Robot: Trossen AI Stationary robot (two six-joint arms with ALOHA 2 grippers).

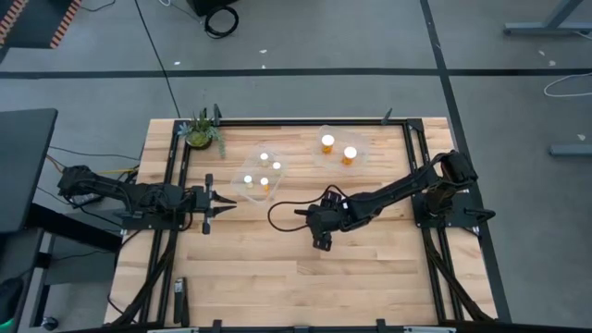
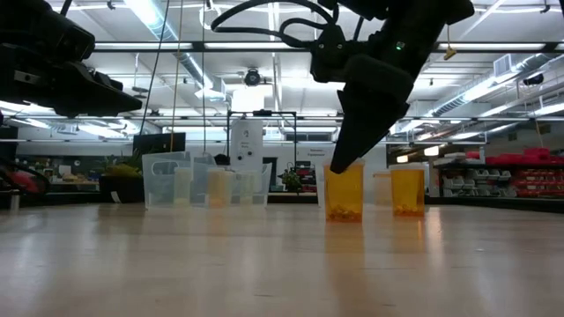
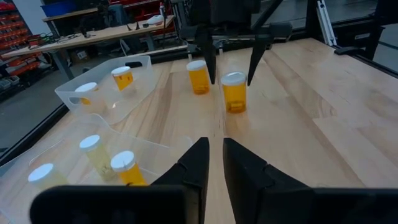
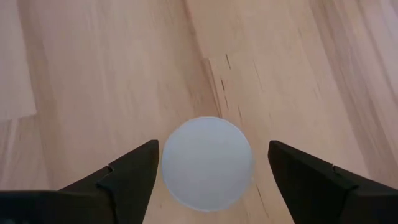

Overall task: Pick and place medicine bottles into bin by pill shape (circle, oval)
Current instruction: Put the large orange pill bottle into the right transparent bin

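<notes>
The right gripper point(image 4: 208, 165) hangs spread wide over a bottle point(image 3: 234, 92) mid-table, toward the front edge. It should descend straight, keep the cap point(image 4: 206, 163) centred, then close gently. The left gripper point(image 3: 214, 163), nearly closed and empty, waits near the left edge. No writing is legible.

Two clear bins point(image 1: 262, 175) point(image 1: 338, 148) sit toward twelve o'clock, holding bottles point(image 1: 265, 183); a plant point(image 1: 201, 132) stands at eleven; another bottle point(image 4: 206, 163) stands mid-table beneath the right gripper point(image 1: 321, 242).
</notes>
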